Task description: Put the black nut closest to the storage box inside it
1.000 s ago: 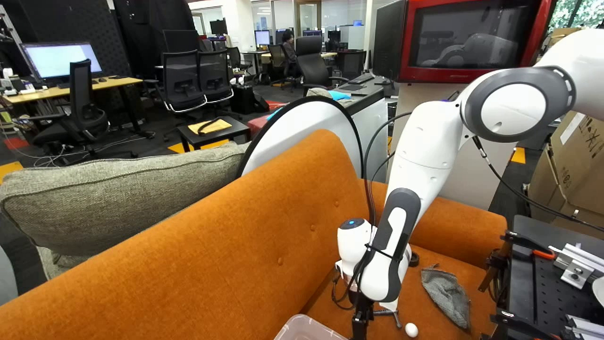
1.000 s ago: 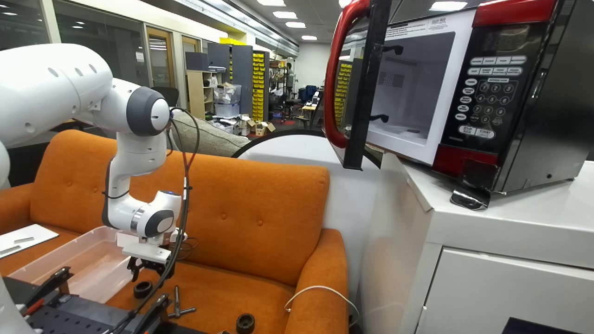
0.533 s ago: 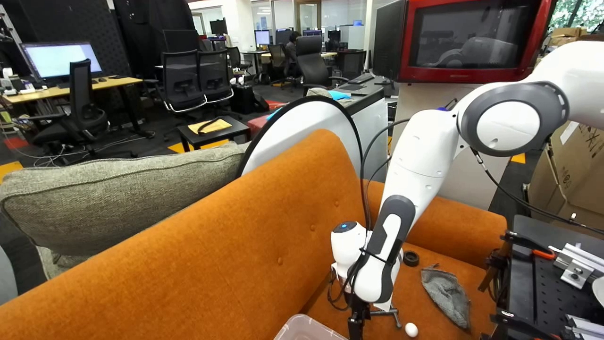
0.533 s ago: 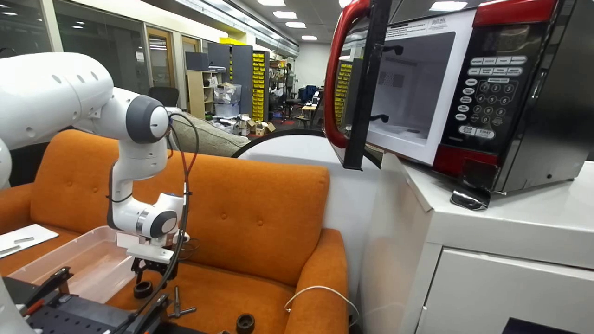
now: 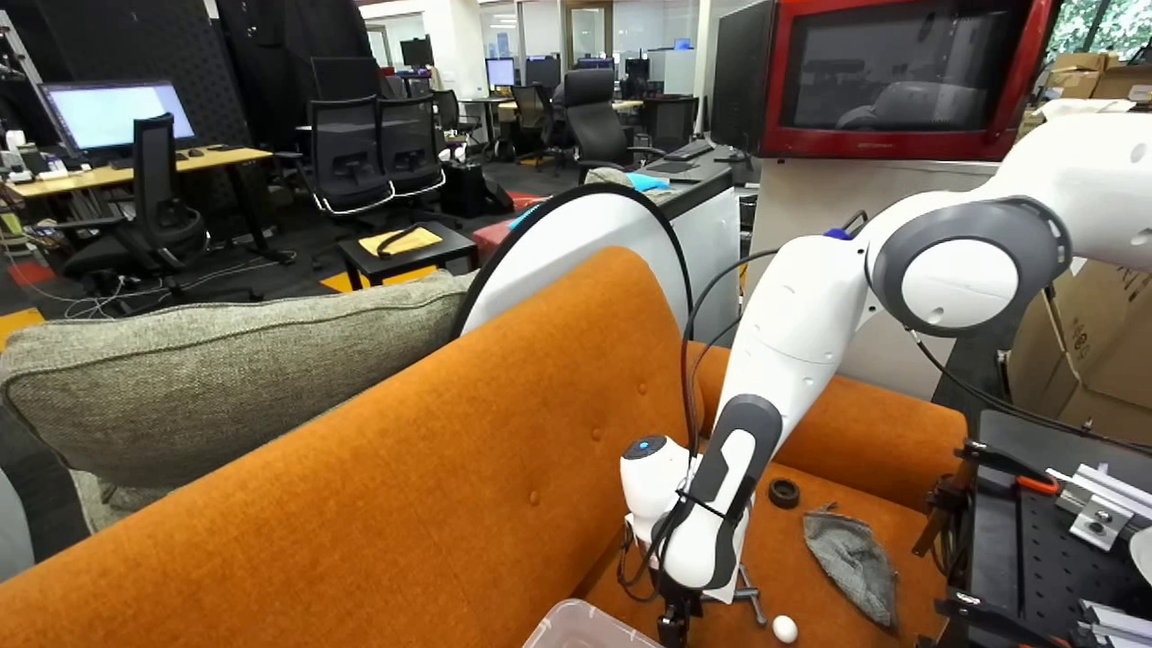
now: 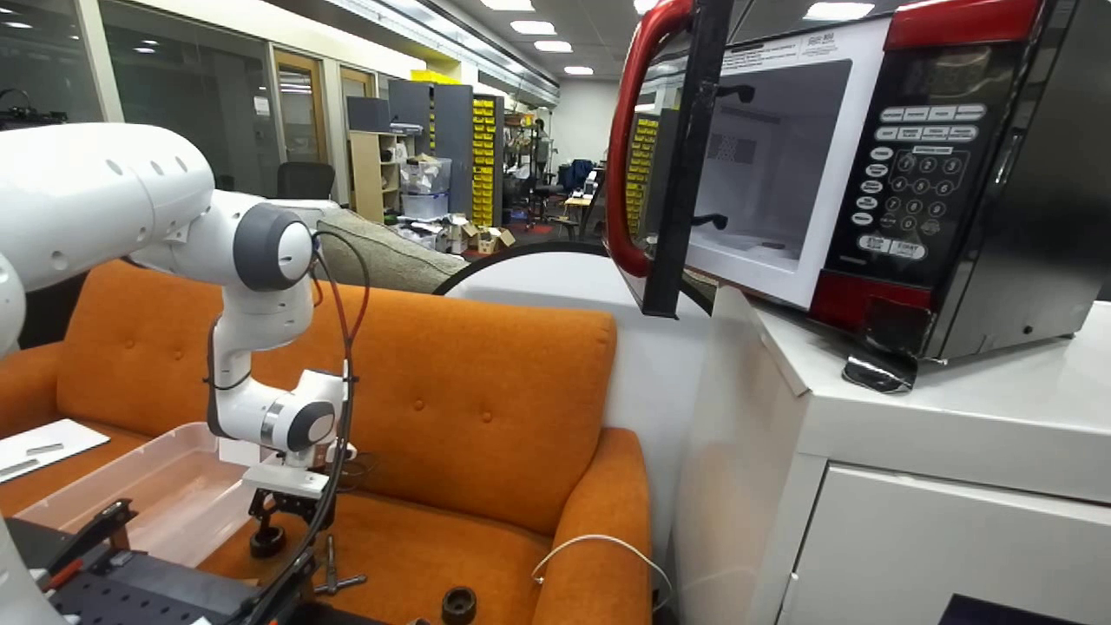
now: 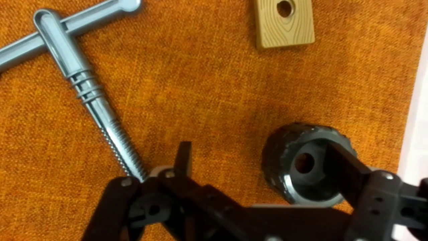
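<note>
My gripper [image 7: 258,159], fingers spread apart, hangs over the orange couch seat [image 6: 391,529] with one fingertip [image 7: 347,171] across the hollow of the black nut [image 7: 287,150] in the wrist view; whether they touch, I cannot tell. The nut sits just beside the translucent storage box [image 6: 204,521], between it and a grey T-handled screw [image 7: 65,50], as a second black nut [image 6: 458,605] rests well apart.

Upper right in an exterior view, the microwave [image 6: 877,187] bears digits 2 to 6 on its keypad [image 6: 920,186] and START on a button [image 6: 908,250] below, other labels [image 6: 933,113] being blurred.
</note>
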You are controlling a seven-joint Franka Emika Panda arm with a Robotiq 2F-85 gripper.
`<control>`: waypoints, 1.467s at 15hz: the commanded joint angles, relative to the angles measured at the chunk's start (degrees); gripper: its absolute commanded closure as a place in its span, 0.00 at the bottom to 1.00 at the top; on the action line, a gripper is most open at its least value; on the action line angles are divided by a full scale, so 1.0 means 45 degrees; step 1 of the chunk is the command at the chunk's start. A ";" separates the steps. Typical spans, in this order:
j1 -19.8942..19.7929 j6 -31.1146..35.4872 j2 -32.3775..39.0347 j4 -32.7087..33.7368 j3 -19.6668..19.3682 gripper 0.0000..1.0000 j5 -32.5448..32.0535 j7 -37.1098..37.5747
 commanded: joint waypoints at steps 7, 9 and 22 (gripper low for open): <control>0.0391 -0.0671 0.0639 0.1094 -0.0266 0.48 -0.0250 0.0667; 0.0374 -0.0676 0.0637 0.1133 -0.0259 0.62 -0.0249 0.0648; 0.0224 0.0135 -0.1052 -0.0902 -0.0324 0.94 -0.0312 0.0630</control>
